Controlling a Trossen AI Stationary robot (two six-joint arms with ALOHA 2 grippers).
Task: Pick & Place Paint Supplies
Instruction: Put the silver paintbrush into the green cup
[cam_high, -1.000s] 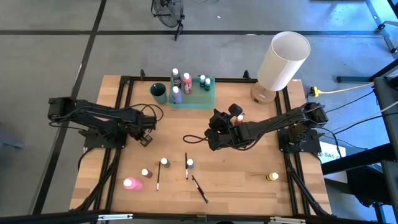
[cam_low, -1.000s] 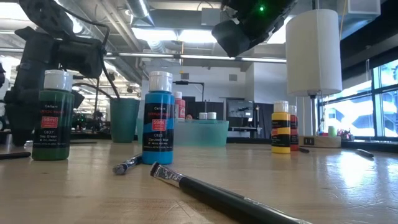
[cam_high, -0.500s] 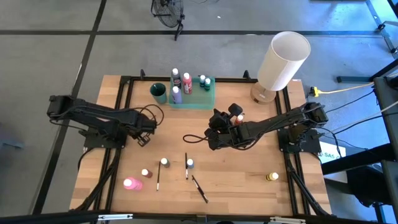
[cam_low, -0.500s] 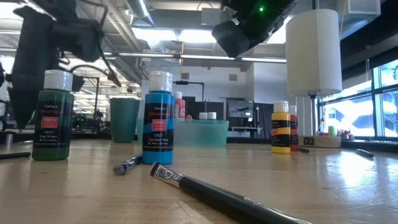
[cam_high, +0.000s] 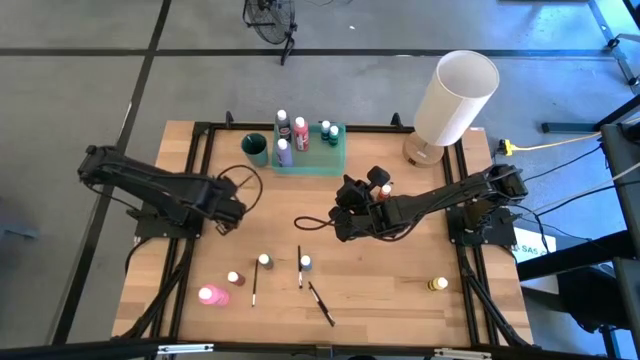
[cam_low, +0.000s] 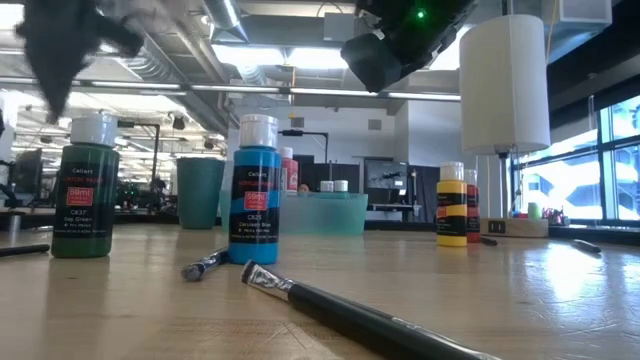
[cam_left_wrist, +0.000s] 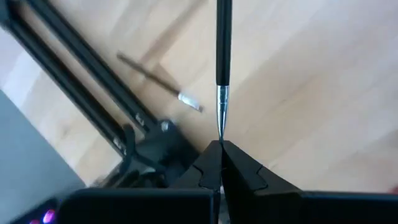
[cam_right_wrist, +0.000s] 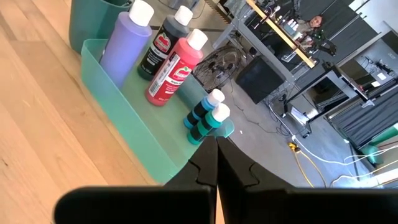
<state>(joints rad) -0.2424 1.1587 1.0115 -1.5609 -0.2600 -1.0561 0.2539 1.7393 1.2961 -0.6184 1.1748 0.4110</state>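
From above, the wooden table (cam_high: 380, 270) carries a translucent green tray (cam_high: 310, 147) at 12 o'clock, holding a purple bottle (cam_high: 283, 152), a red bottle (cam_high: 300, 133), a dark bottle (cam_high: 282, 122) and two small teal bottles (cam_high: 328, 132). A dark green cup (cam_high: 256, 149) stands just beside the tray at its 9 o'clock. A white lamp (cam_high: 452, 100) stands at 2 o'clock. The left gripper (cam_high: 228, 216) sits at 9 o'clock of the table's middle, the right gripper (cam_high: 343, 222) near the middle. Toward 6 o'clock stand a green bottle (cam_high: 264, 261) and a blue bottle (cam_high: 305, 263), with three thin brushes (cam_high: 321, 304) near them. A pink bottle (cam_high: 212, 295) stands at 7 o'clock, a small bottle (cam_high: 234, 278) just beside it. A yellow bottle (cam_high: 437, 285) stands at 4 o'clock.

At table height, a green paint bottle (cam_low: 82, 186) stands at 9 o'clock and a blue paint bottle (cam_low: 254, 191) near the centre, with a dark paintbrush (cam_low: 360, 318) lying in front toward 5 o'clock. A yellow bottle (cam_low: 452, 205) stands at 3 o'clock before the lamp (cam_low: 504, 85).

In the left wrist view, the left gripper (cam_left_wrist: 219, 149) has its jaws closed on the metal end of a thin dark paintbrush (cam_left_wrist: 222, 50), held over the wood; another brush (cam_left_wrist: 160, 84) lies on the table farther off.

In the right wrist view, the right gripper (cam_right_wrist: 217, 144) has its jaws closed together, holding nothing that shows, pointing at the green tray (cam_right_wrist: 130, 118) with its purple bottle (cam_right_wrist: 127, 40), red bottle (cam_right_wrist: 175, 66) and teal bottles (cam_right_wrist: 208, 118).
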